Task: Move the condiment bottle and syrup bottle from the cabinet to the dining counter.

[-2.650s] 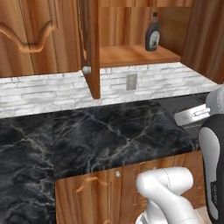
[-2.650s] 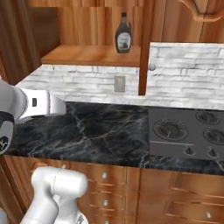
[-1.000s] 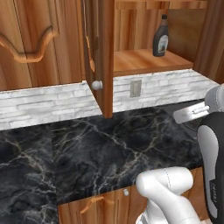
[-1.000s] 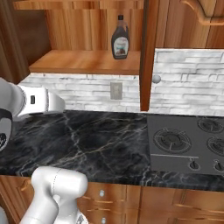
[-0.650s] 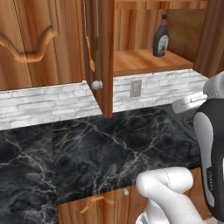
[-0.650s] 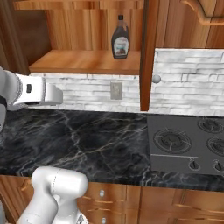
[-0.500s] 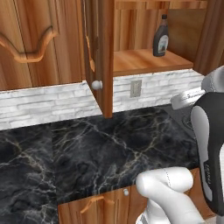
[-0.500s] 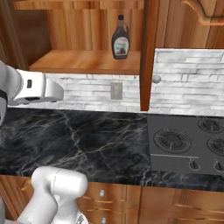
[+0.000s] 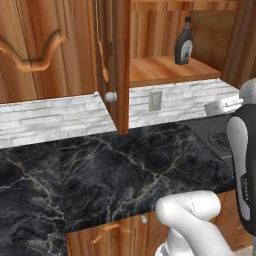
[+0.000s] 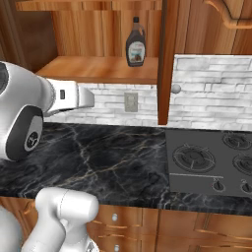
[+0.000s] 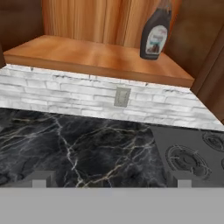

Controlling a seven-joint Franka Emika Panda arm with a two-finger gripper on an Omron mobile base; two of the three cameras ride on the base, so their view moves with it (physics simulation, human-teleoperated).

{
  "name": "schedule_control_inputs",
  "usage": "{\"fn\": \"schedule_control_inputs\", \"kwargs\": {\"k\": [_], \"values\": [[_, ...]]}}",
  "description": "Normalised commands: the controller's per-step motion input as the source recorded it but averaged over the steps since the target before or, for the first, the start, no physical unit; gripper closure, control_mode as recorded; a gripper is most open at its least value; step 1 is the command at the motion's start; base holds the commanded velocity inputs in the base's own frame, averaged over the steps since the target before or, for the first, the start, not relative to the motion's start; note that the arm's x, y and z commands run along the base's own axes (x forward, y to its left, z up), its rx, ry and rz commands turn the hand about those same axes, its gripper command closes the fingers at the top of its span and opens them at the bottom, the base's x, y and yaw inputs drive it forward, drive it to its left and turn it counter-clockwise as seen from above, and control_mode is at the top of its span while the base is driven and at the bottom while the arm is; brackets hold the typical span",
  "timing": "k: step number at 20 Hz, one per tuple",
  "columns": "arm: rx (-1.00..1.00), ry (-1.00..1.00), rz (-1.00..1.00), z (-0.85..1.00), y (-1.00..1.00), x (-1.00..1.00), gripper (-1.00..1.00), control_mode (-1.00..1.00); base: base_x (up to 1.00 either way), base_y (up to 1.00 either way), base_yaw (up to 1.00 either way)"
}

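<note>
Item: syrup bottle (image 10: 135, 43), wide brown body, dark cap, pale label; stands upright on the bare lower shelf of the open cabinet (image 10: 98, 69), upper centre of the right base view, upper right of the left base view (image 9: 184, 42) and of the hand view (image 11: 154, 34). Nothing touches it. Condiment bottle: cannot tell where it stands. Surroundings: open cabinet door (image 9: 120, 65) with round silver knob, edge-on at centre of the left base view; white brick wall with an outlet (image 11: 122, 97) below the shelf; black marble counter (image 9: 125, 170) beneath; black stovetop (image 10: 211, 165) at lower right of the right base view. Gripper (image 11: 109, 181): fingers set wide apart, empty, low in the hand view, well short of the shelf. Step, as judged: approach to the first pickup, nothing yet moved. Next move likely calls for raising and extending the hand toward the shelf, past the open door, and squaring the fingers about the bottle's wide body.
</note>
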Motion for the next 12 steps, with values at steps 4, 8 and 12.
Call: {"fn": "schedule_control_inputs", "kwargs": {"k": [4, 8, 12], "values": [[-0.01, -0.11, 0.03, 0.0, -0.27, 0.03, -1.0, -1.0, 0.0, 0.0, 0.0], [-0.01, -0.02, -0.12, 0.0, 0.0, 0.39, -1.0, -1.0, 0.0, 0.0, 0.0], [-0.03, 0.0, -0.18, 0.01, 0.0, 0.53, -1.0, -1.0, 0.0, 0.0, 0.0]]}}
